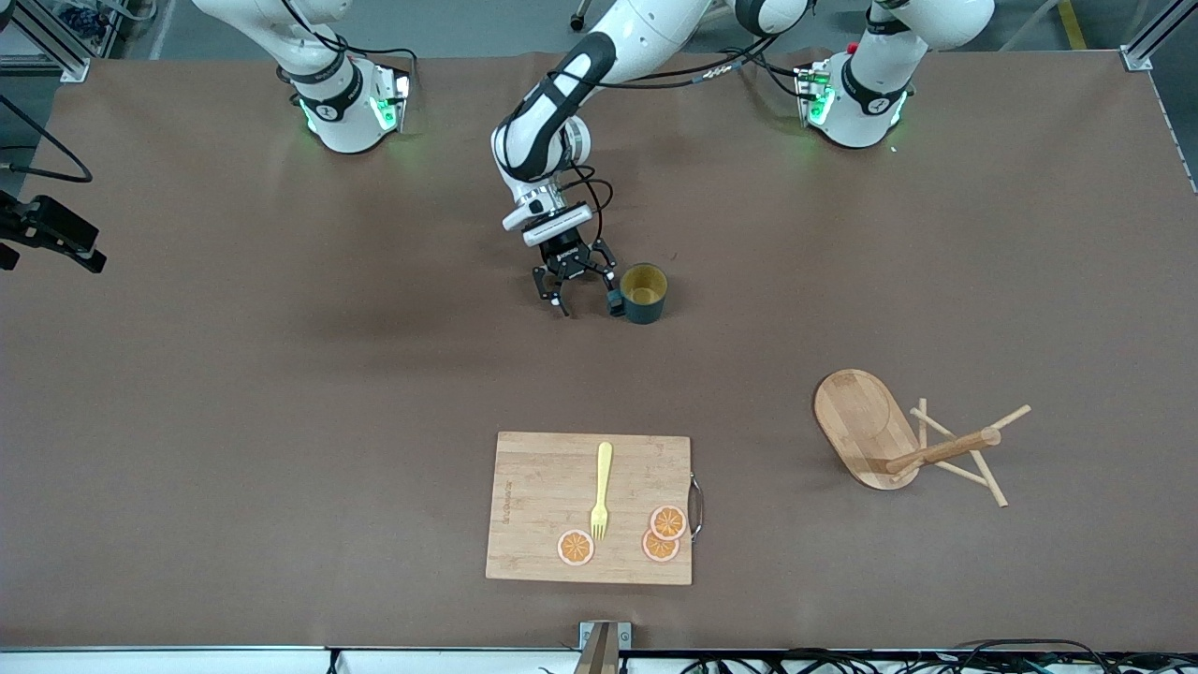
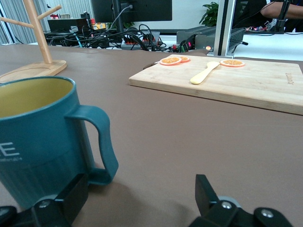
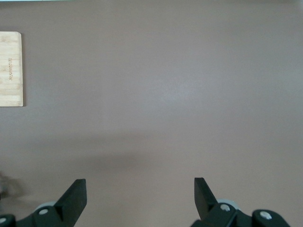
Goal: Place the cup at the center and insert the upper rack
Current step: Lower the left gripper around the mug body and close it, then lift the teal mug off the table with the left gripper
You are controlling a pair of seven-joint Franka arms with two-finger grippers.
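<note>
The cup (image 1: 644, 292), dark teal with a yellow inside, stands upright on the brown table near its middle. My left gripper (image 1: 587, 301) is down at table height beside it and open. One finger (image 2: 71, 198) sits close by the cup's handle (image 2: 102, 142), and only bare table lies between the fingers. In the left wrist view the cup (image 2: 38, 142) fills the near side. The upper rack (image 1: 866, 421), a wooden mug tree on an oval base, sits toward the left arm's end, nearer the front camera than the cup. My right gripper (image 3: 140, 189) hangs open over bare table.
A wooden cutting board (image 1: 543, 505) lies nearer the front camera than the cup. It carries a yellow fork (image 1: 602, 487) and three orange slices (image 1: 576, 548). My black right gripper juts in at the table's edge at the right arm's end.
</note>
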